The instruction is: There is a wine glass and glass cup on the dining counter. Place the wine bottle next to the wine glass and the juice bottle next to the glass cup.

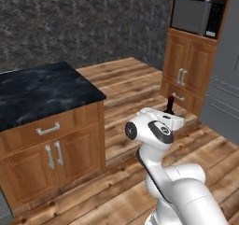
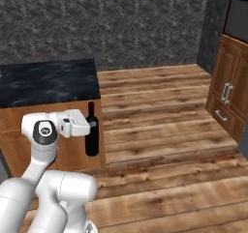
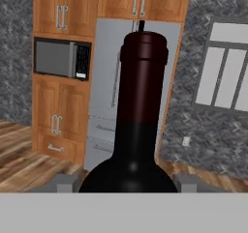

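Claw (image 2: 91, 125) is clamped on the wine bottle (image 2: 92, 130), 1 finger each side of its body; in the hand view the bottle (image 3: 138, 130) rises straight between the finger tips, neck up. I carry it upright over the wood floor (image 2: 164, 130), off any counter. A black-topped counter (image 2: 48, 84) sits just behind and left of the bottle. No wine glass in sight, so I can't tell which way the drop spot lies.
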{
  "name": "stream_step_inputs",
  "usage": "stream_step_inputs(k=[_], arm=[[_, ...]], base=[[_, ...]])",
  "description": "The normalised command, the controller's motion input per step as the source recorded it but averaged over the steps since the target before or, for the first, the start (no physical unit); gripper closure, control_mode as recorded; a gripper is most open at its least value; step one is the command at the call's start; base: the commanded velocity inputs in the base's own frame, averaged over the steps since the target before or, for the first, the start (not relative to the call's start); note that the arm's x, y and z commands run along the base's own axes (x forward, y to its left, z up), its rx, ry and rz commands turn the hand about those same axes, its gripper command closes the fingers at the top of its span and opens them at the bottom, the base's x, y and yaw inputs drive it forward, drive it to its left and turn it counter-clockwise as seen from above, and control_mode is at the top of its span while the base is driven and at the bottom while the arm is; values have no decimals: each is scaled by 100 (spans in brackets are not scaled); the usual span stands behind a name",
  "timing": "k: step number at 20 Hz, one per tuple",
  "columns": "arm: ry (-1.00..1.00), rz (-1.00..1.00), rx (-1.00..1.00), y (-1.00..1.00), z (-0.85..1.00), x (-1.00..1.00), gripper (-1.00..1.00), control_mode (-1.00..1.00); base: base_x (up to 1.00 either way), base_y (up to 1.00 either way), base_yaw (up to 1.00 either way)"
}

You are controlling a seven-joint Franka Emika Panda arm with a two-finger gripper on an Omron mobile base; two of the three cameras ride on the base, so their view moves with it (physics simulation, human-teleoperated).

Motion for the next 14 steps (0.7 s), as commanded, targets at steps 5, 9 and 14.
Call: stream_step_inputs(k=[5, 9, 14], arm=[[0, 0, 0, 0, 0, 0, 100, 100], [0, 0, 0, 0, 0, 0, 100, 100], [0, 0, 0, 0, 0, 0, 100, 100]], base=[[68, -30, 24], [70, -37, 14], [70, -39, 11]])
